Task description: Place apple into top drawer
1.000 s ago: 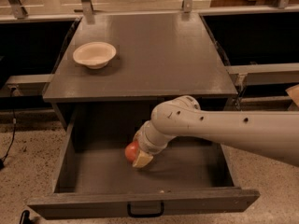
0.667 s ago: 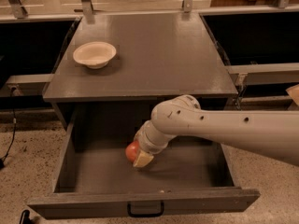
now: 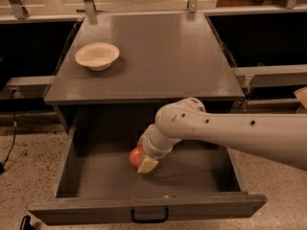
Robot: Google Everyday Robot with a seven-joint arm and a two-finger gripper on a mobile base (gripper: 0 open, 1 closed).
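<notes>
The top drawer (image 3: 86, 210) is pulled wide open below the grey cabinet top; its flat front panel carries a small black handle (image 3: 149, 216). The small red apple (image 3: 135, 155) is inside the drawer, low over its floor, left of centre. My gripper (image 3: 141, 163) reaches down into the drawer from the right and is opening to release the apple. One cream finger (image 3: 148, 165) shows at the apple's right side; the other is hidden behind the apple and wrist.
A cream shallow bowl (image 3: 97, 55) stands on the cabinet top (image 3: 163, 56) at the left. My white arm (image 3: 230, 131) crosses the drawer's right half. Dark shelves flank the cabinet. A speckled floor (image 3: 29, 166) lies to the left.
</notes>
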